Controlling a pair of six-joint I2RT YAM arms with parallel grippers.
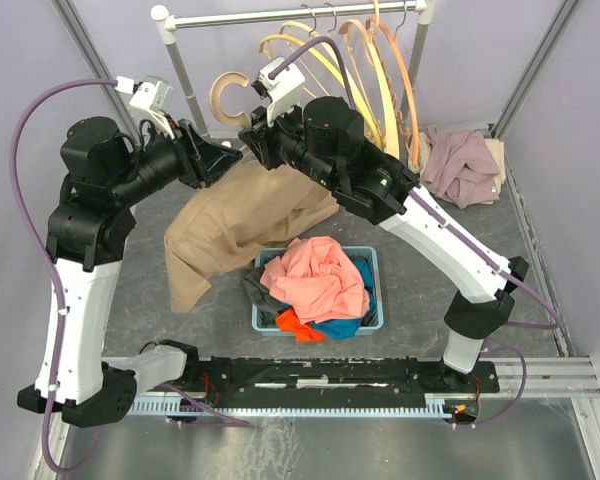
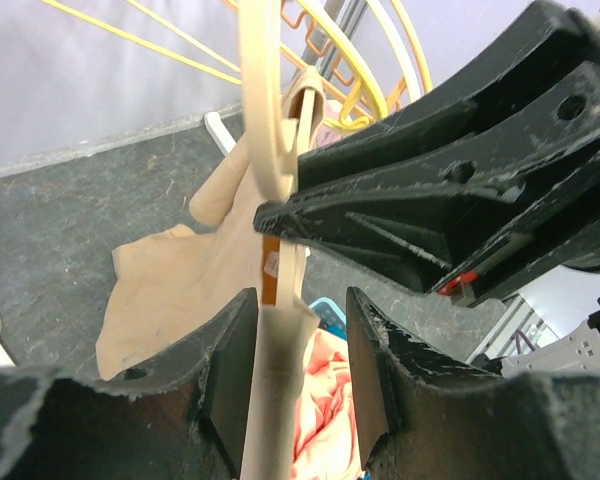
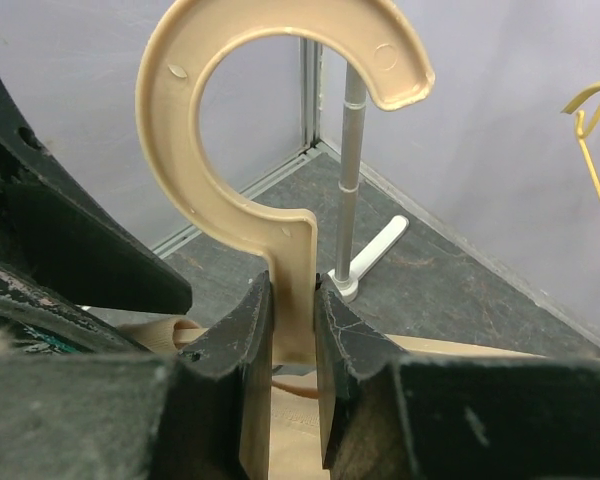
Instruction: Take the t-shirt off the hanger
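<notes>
The tan t-shirt (image 1: 242, 218) is on its beige hanger (image 3: 180, 120), held up in the middle of the enclosure between the two arms. The right gripper (image 3: 292, 300) is pinching the hanger's neck just under the hook, fingers pressed flat against both sides. The left gripper (image 2: 300, 300) straddles the hanger's shoulder with its fingers partly spread and a gap showing on one side. The shirt sags down from there, and its lower edge lies crumpled on the dark floor (image 1: 140, 300), with bare floor out to the left wall. The shirt's right edge comes close to the back left corner of the blue basket (image 1: 372, 262); I cannot tell whether they touch. More bare floor lies between the basket and the right wall.

Counting: two arms, one hung shirt, one basket heaped with coral, blue and dark clothes, one pinkish pile (image 1: 462, 165) in the far right corner, and one rack rail (image 1: 290, 14) carrying several wooden and yellow hangers, too overlapped to number
</notes>
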